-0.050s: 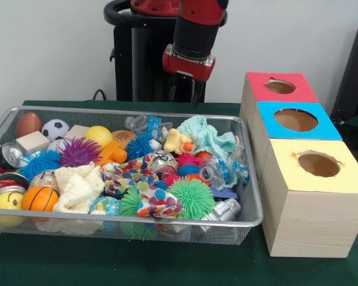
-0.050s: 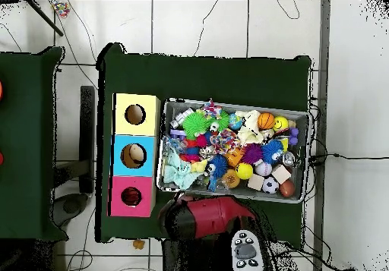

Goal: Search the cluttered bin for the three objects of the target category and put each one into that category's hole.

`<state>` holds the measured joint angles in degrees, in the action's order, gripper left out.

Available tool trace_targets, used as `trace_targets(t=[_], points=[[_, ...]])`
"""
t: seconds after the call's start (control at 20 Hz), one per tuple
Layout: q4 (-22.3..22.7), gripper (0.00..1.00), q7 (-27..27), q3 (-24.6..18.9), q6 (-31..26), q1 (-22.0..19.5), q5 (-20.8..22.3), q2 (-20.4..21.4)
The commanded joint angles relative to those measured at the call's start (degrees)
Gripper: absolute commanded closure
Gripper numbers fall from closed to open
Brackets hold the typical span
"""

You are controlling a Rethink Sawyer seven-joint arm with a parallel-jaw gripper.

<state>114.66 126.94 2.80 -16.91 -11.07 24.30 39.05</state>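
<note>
The bench (image 1: 167,265) carries a full wire bin (image 1: 250,196) and three boxes: red (image 1: 280,87), blue (image 1: 295,120), yellow (image 1: 318,164). Judged barely begun; the target category is unclear. The pincer (image 1: 187,89) hangs empty above the bin's far rim, well apart from the clutter; it is wide open.

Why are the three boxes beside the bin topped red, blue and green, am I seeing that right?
Not quite. The front view shows the red box, then the blue box, but the nearest one is a yellow box, not green. All three stand beside the wire bin.
</note>
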Motion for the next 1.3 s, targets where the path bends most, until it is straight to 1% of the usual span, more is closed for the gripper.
trace_targets(t=[0.05,0.2,0.4,0.75,0.95,1.05,1.15,1.25,1.3], points=[[-7.95,0.0,-0.85,-5.95,-3.7,-2.73,-1.05,-4.57],[-9.47,0.0,-1.81,-6.11,-4.57,-3.25,-0.64,-5.47],[-10.85,0.0,-1.05,-5.38,-4.11,-2.84,-0.52,-6.9],[-10.43,0.0,-0.5,-5.57,-5.45,-2.47,-0.69,-5.86],[-10.88,0.0,0.3,-5.11,-6.03,-1.53,-0.73,-5.99],[-10.46,0.0,0.63,-5.19,-6.29,-1.39,-1.06,-5.19],[-9.13,0.0,0.04,-5.82,-7.74,-1.54,-1.65,-2.48],[-7.39,0.0,-1.26,-7.49,-10.46,-2.64,-3.08,0.46],[-7.32,0.0,-1.53,-7.69,-11.28,-2.68,-3.28,0.96]])
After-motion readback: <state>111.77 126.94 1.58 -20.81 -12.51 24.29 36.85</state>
